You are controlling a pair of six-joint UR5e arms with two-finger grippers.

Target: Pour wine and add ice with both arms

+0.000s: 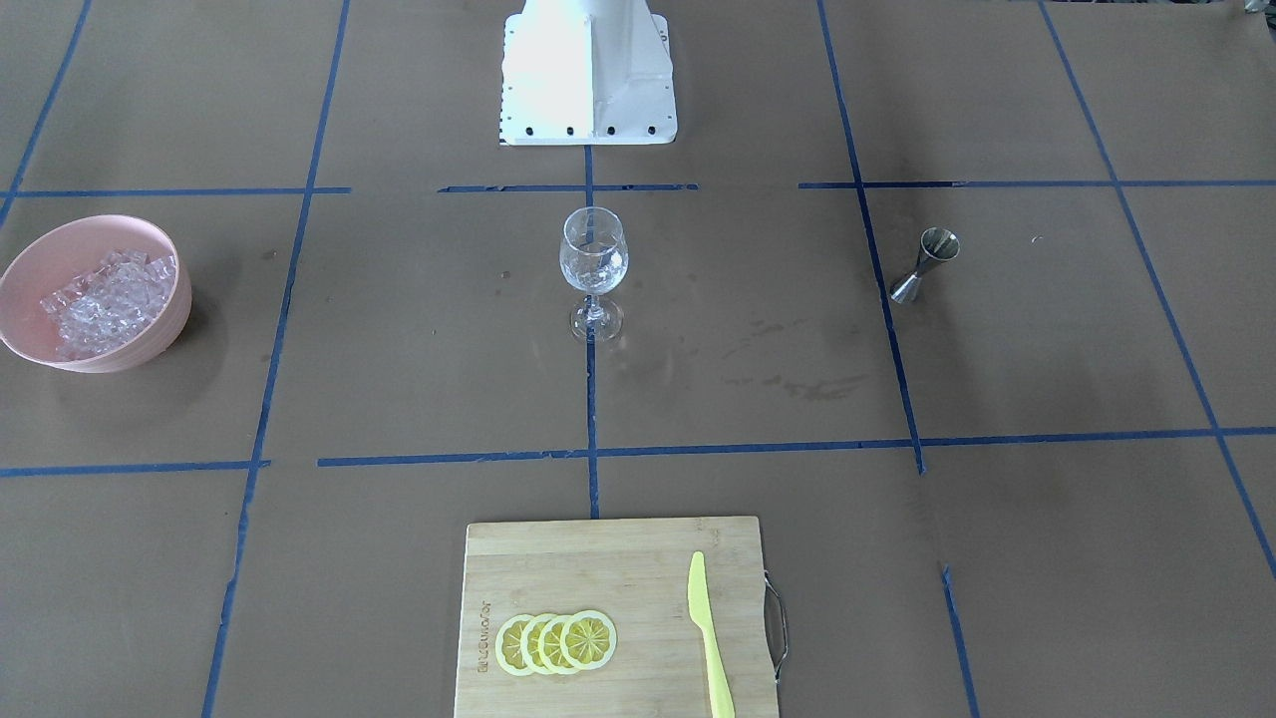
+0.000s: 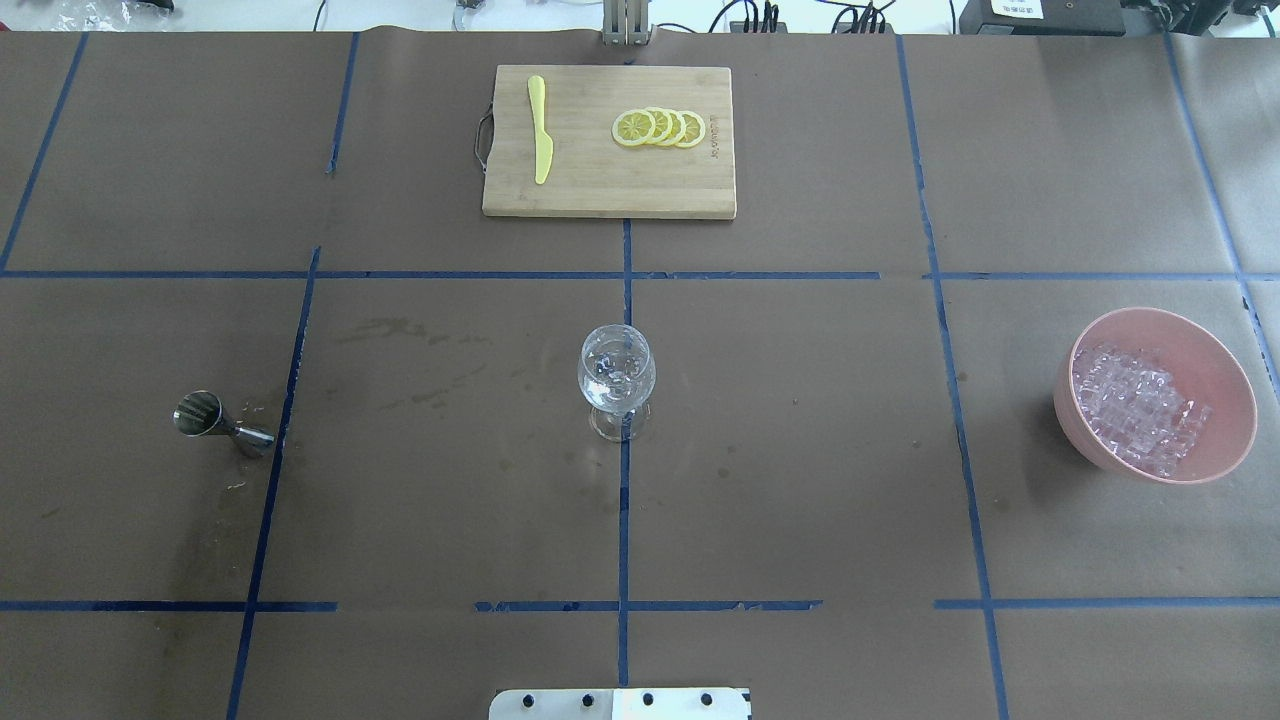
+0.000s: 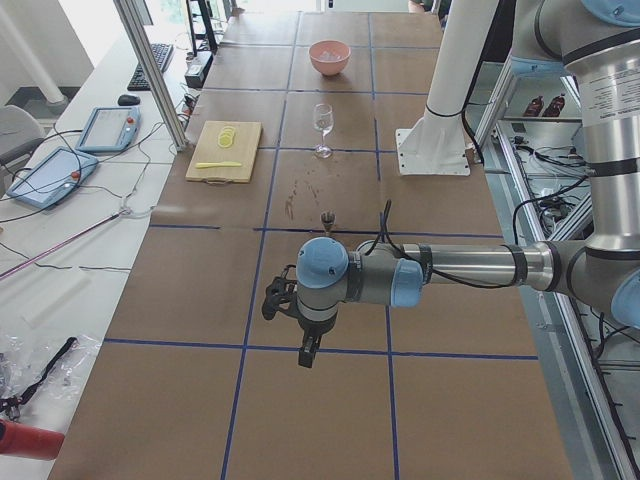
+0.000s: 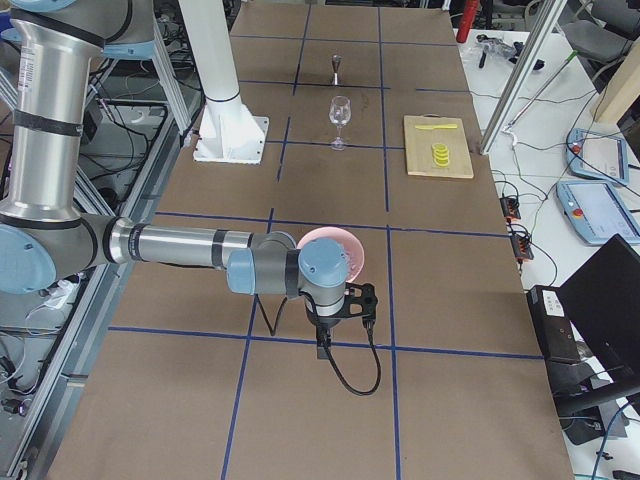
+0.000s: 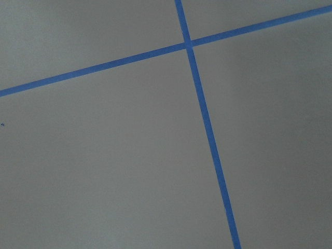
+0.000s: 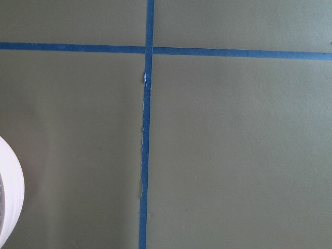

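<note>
Arms pose the largest hazard. The left arm [image 3: 440, 272] reaches out above the tabletop's left end and the right arm [image 4: 190, 247] above its right end. The left gripper [image 3: 308, 350] and the right gripper [image 4: 325, 338] both point down; whether their jaws are apart or together cannot be told from the side views. A wide swing toward the middle could bring the two arms together over the glass.

The cutting board [image 2: 610, 190] lies at the operators' edge, clear of likely paths.

The pink bowl [image 2: 1235, 400] sits near the right end, just beside the right gripper. A careless descent could strike its rim and shove or tip it.

The wine glass [image 2: 616, 375] stands mid-table on a narrow foot. A sideways nudge would likely topple it.

The jigger [image 2: 222, 425], near the left end, has a thin, smooth waist. It could slip or tilt early and spill.

The ice [image 2: 1140, 405] is heaped in the bowl. The cubes are small and slick, so one may squirt from two fingers or bounce off the glass rim.
</note>
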